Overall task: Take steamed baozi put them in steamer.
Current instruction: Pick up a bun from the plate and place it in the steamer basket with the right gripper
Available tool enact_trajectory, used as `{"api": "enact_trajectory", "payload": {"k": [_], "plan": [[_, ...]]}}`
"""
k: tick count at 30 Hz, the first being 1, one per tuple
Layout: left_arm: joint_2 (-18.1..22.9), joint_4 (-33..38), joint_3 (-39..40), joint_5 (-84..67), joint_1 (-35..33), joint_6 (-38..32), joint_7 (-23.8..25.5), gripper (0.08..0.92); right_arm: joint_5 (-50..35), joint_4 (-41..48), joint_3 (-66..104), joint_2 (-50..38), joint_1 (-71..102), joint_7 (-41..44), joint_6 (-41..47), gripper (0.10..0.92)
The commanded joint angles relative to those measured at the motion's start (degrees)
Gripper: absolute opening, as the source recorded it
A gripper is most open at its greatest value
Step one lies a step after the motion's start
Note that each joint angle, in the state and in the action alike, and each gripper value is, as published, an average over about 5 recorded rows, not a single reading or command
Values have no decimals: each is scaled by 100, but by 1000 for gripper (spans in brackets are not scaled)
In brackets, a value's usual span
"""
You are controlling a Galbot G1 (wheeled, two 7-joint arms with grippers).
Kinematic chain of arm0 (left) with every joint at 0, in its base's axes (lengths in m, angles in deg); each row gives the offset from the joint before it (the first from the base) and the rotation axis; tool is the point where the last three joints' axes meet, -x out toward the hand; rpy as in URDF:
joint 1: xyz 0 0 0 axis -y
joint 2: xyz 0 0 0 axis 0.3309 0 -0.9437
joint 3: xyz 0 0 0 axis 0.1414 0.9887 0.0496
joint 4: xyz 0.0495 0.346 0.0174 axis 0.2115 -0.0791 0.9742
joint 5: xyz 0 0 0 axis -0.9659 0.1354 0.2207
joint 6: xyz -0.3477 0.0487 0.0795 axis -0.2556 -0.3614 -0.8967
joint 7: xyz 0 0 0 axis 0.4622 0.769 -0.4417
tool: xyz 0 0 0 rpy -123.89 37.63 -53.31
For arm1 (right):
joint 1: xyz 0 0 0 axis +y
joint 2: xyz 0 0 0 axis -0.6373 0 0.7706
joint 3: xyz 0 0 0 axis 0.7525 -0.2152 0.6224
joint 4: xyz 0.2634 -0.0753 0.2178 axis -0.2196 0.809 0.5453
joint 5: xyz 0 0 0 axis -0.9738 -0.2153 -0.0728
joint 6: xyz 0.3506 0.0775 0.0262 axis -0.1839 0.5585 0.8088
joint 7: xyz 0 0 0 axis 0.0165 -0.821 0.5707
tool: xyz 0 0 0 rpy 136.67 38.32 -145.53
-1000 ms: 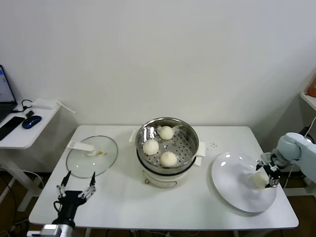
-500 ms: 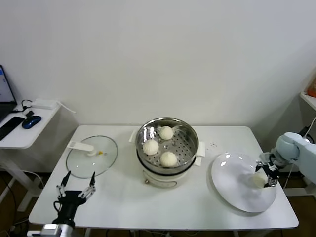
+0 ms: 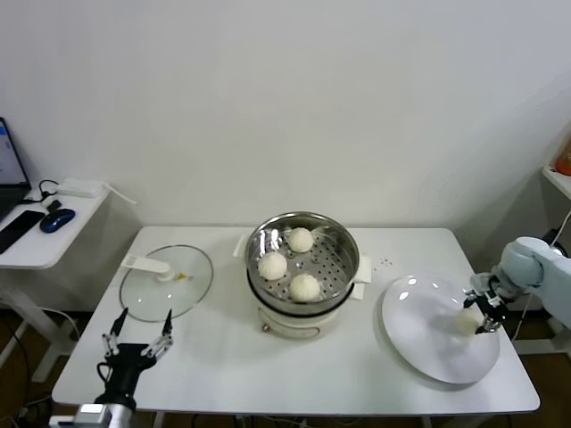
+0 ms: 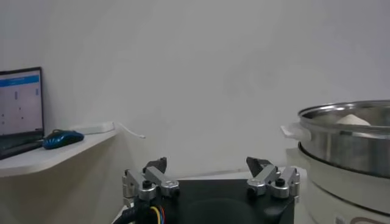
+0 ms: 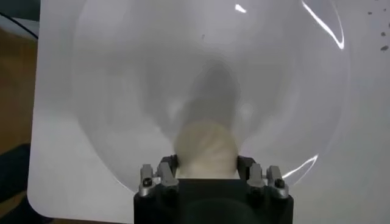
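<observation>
The steel steamer [image 3: 303, 259] stands on its cream pot base mid-table and holds three baozi [image 3: 304, 286]. Its rim also shows in the left wrist view [image 4: 353, 131]. The fourth baozi [image 3: 469, 321] is on the right side of the white plate [image 3: 428, 334]. My right gripper [image 3: 478, 314] is shut on it, and in the right wrist view the baozi [image 5: 206, 149] sits between the fingers, still resting on the plate [image 5: 122, 91]. My left gripper [image 3: 138, 339] is open and empty near the table's front left, and it also shows in the left wrist view [image 4: 210, 165].
A glass lid with a white handle [image 3: 165, 281] lies flat left of the steamer. A side desk with a laptop, a phone and a mouse [image 3: 55, 219] stands at the far left. The table's right edge is close to the plate.
My right gripper has closed on the fourth baozi on the plate. The left arm has not moved.
</observation>
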Motion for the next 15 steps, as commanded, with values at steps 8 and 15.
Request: {"api": "enact_trajectory", "payload": {"k": [8, 15], "plan": [[10, 39, 26, 2, 54, 29, -1, 823, -973, -774, -634, -304, -1088, 120, 191, 638], [12, 106, 81, 7, 15, 35, 6, 823, -1866, -1393, -2038, -208, -2806, 155, 434, 635]]}}
